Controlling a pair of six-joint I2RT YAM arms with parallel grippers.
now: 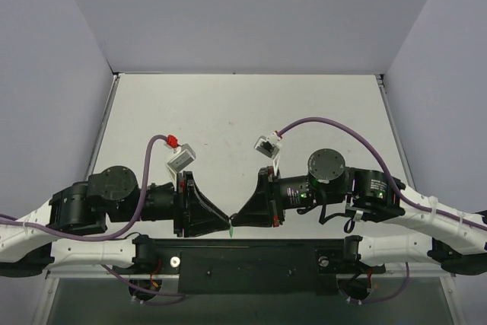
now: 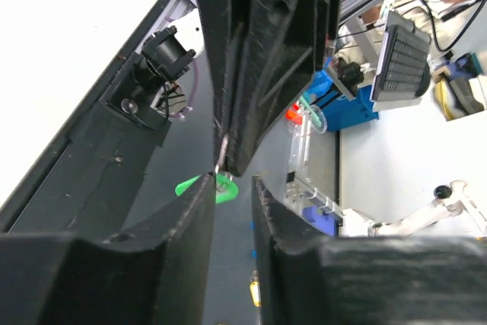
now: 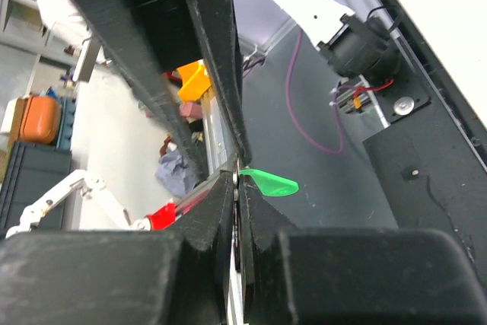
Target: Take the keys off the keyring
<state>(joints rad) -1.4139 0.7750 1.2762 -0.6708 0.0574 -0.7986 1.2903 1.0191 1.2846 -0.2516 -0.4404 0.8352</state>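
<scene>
1. My left pincer [image 2: 232, 188] and right pincer [image 3: 236, 184] meet tip to tip at the near edge of the table [image 1: 228, 108]. They are over the table, beyond the black base plate [image 1: 251, 264] between my arm mounts.
2. Left pincer is released. In the left wrist view there is a clear gap between its two fingers [image 2: 199, 203], and nothing is pinched in it.
3. Right pincer is clenched, with its fingers [image 3: 217, 211] pressed together and no gap at the tips.
4. The keyring [image 3: 272, 183], the green fob, sits right at the right pincer's tip and sticks out sideways from it. It is off the plate and not lying on anything.
5. From the left wrist, the keyring [image 2: 223, 186] is just beside the tip of one left finger and partly hidden behind it. It is at the mouth of the gap, not inside it.
6. The key [image 2: 222, 150] shows as a thin silver sliver along the edge of the right pincer's tip, running down to the fob. I can't tell whether the right pincer grips the key itself or the ring end.
7. In the top view the keyring [image 1: 231, 227] is a green speck directly under the point where both pincers meet. The key is too small to make out there.
</scene>
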